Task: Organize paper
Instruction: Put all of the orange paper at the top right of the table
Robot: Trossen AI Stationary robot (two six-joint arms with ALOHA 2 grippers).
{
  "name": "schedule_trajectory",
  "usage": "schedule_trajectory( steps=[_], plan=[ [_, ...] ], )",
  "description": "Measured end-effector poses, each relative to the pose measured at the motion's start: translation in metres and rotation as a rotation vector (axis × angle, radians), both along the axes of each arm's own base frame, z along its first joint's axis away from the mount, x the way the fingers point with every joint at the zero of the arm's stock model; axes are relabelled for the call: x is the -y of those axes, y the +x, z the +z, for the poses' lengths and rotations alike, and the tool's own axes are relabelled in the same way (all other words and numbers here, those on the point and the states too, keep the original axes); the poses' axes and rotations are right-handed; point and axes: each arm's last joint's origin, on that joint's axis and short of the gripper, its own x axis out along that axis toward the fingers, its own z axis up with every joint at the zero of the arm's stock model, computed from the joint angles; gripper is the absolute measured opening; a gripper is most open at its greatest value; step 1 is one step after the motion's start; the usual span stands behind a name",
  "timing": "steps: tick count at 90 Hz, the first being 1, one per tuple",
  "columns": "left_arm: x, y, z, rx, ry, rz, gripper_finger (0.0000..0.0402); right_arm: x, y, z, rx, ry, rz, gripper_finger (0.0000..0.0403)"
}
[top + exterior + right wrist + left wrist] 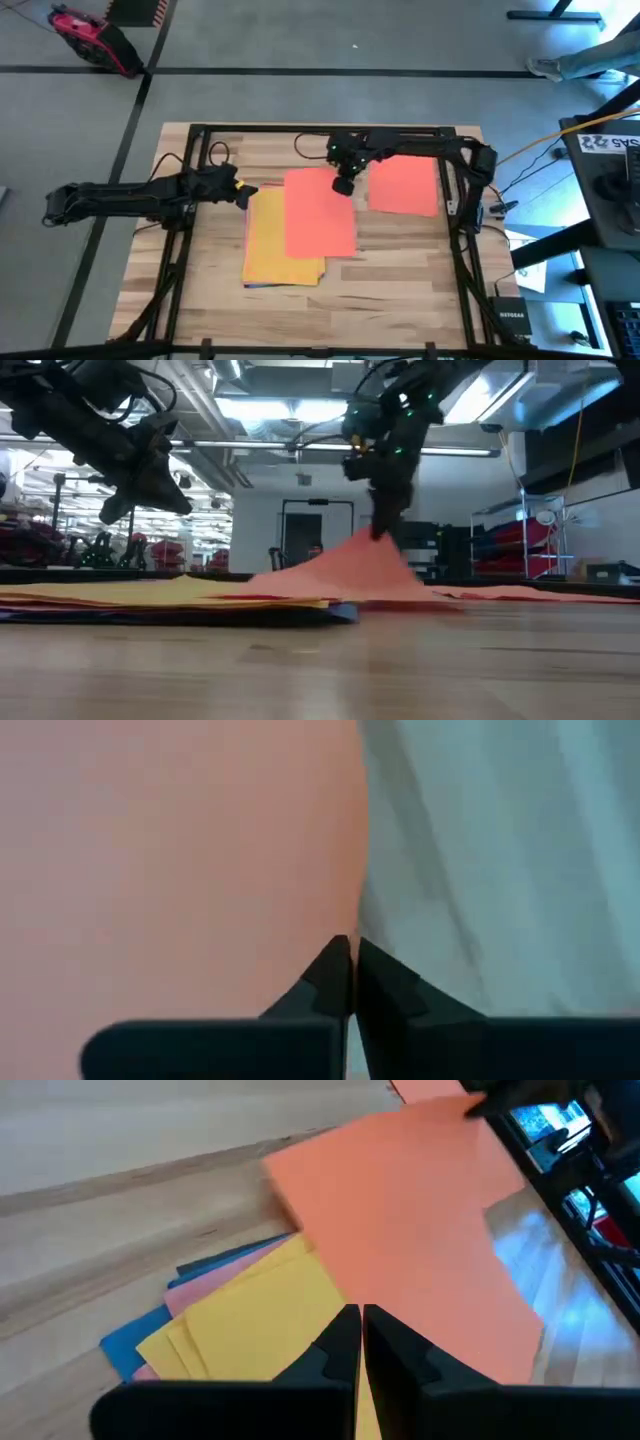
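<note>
Dragging an orange sheet [318, 215] off the stack [270, 240]
My right gripper [343, 186] pinches its far corner; thin hold, it may slip.

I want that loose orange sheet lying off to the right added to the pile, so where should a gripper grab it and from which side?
The separate orange sheet lies flat on the table, so no face can be pinched. Probably best to take an edge or corner, ideally its left edge nearest the right gripper, coming from above at a low angle to lift it first.

one sheet [318, 215] overlapping the stack's [270, 250] right side, another sheet [403, 186] apart, farther right
</note>
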Motion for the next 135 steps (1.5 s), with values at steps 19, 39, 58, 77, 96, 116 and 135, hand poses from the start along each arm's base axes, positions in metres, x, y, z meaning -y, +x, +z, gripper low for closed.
schedule_trajectory(
  steps=[19,39,58,77,96,116,135],
  plan=[
    [0.0,0.0,0.0,0.002,-0.003,0.003,0.0,0.028,-0.037,0.019,-0.121,-0.075,-0.059,0.0],
    [0.0,0.0,0.0,0.001,-0.004,0.004,0.0,0.068,-0.077,0.03,-0.189,-0.128,-0.176,0.0],
    [0.0,0.0,0.0,0.0,0.003,0.016,0.0,0.092,-0.113,0.03,-0.229,-0.142,-0.292,0.0],
    [-0.001,0.0,0.0,-0.001,0.01,0.032,0.0,0.097,-0.147,0.015,-0.3,-0.128,-0.381,0.0],
    [-0.001,0.0,0.0,-0.002,0.012,0.032,0.0,0.098,-0.164,0.008,-0.299,-0.153,-0.427,0.0],
    [-0.001,0.0,0.0,-0.001,0.01,0.034,0.0,0.106,-0.176,0.003,-0.33,-0.179,-0.408,0.0],
    [-0.001,0.0,0.0,0.003,0.003,0.046,0.0,0.111,-0.185,0.003,-0.339,-0.174,-0.428,0.0]
  ],
)
